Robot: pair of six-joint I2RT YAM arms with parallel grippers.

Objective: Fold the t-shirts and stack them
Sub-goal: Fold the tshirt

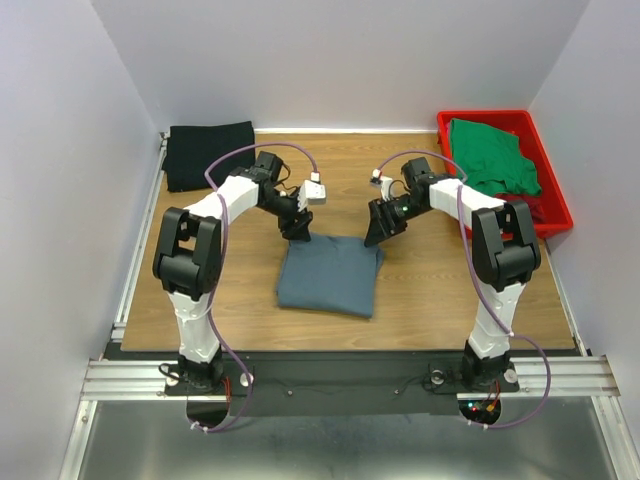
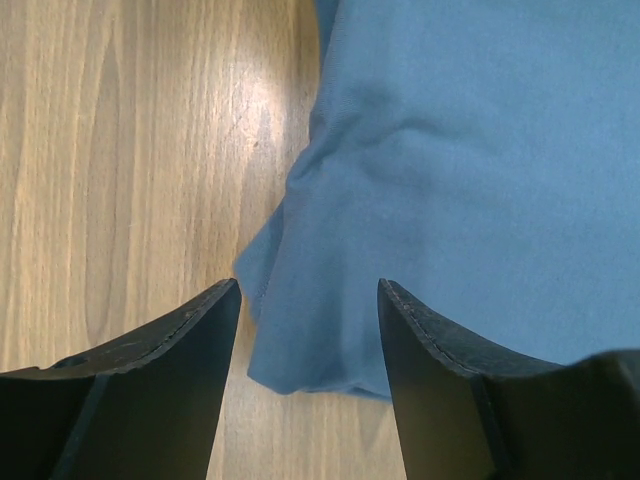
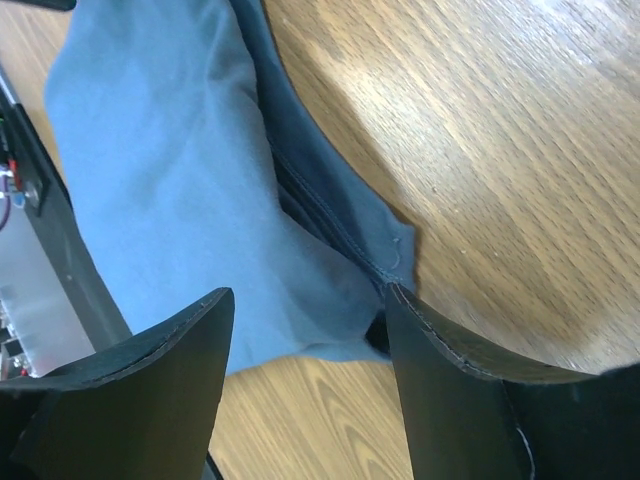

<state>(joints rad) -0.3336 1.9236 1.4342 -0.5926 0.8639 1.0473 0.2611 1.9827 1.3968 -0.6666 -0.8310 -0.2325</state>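
A slate blue-grey t-shirt [image 1: 330,275] lies folded into a rough square in the middle of the table. My left gripper [image 1: 297,232] hovers at its far left corner, jaws open, with the cloth corner [image 2: 300,350] lying loose between them. At the far right corner my right gripper [image 1: 378,236] is open too, the shirt's edge [image 3: 330,300] resting below the gap, not pinched. A black t-shirt [image 1: 209,153] lies folded at the back left. A green t-shirt [image 1: 490,155] is crumpled in the red tray [image 1: 552,190], with dark red cloth [image 1: 522,205] showing beneath it.
White walls close in the table on three sides. A metal rail [image 1: 135,260] runs along the left edge. The arms' bases stand on a black strip [image 1: 340,370] at the near edge. Bare wood [image 1: 450,290] lies to the right of the folded shirt.
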